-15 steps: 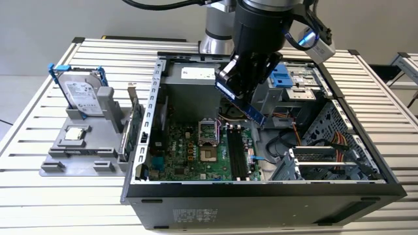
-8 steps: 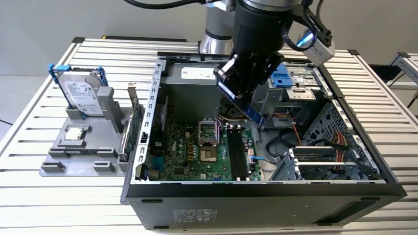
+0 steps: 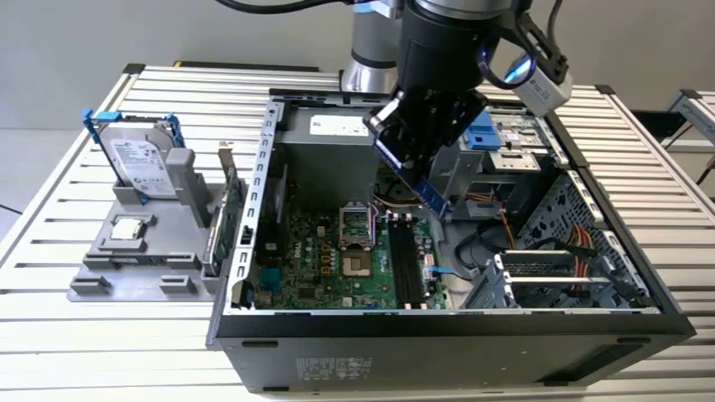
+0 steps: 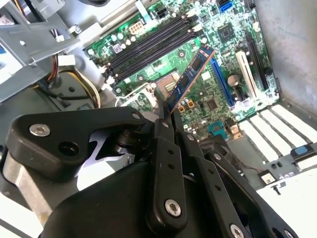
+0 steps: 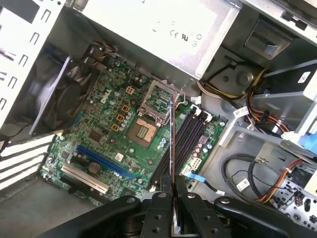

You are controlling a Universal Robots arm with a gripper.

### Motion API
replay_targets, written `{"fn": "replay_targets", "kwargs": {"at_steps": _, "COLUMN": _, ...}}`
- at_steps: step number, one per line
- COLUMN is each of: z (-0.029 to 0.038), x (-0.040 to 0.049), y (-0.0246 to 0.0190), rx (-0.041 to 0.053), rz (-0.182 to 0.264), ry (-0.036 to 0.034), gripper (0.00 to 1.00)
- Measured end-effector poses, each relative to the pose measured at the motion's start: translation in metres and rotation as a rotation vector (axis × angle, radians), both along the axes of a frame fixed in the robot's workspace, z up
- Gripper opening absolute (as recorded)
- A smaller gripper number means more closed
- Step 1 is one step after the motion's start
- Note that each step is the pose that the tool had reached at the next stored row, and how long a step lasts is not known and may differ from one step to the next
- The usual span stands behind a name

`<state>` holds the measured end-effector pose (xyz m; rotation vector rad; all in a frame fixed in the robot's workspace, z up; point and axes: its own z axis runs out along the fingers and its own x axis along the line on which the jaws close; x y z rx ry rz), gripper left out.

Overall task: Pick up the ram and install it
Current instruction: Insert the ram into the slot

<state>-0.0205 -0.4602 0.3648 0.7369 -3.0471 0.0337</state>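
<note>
While it hangs above the motherboard [image 4: 204,94], the ram [image 4: 188,76] pinched edge-on between the narrowed fingers [image 4: 163,148].

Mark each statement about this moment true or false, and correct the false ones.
1. The gripper has its jaws shut on the ram. True.
2. The ram is seated in one of the black memory slots. False: it is held in the air above the motherboard, not in any slot.
3. A hard drive stands in a grey holder outside the computer case, toward the exterior view's left. True.
4. The computer case is closed up. False: its side is open and the motherboard is exposed.
</note>
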Motion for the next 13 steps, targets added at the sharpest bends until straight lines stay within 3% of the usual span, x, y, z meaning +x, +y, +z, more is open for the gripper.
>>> {"fn": "replay_targets", "kwargs": {"at_steps": 13, "z": -0.0003, "x": 0.0, "y": 0.0, "rx": -0.0001, "rz": -0.113, "ry": 0.0, "gripper": 0.0}}
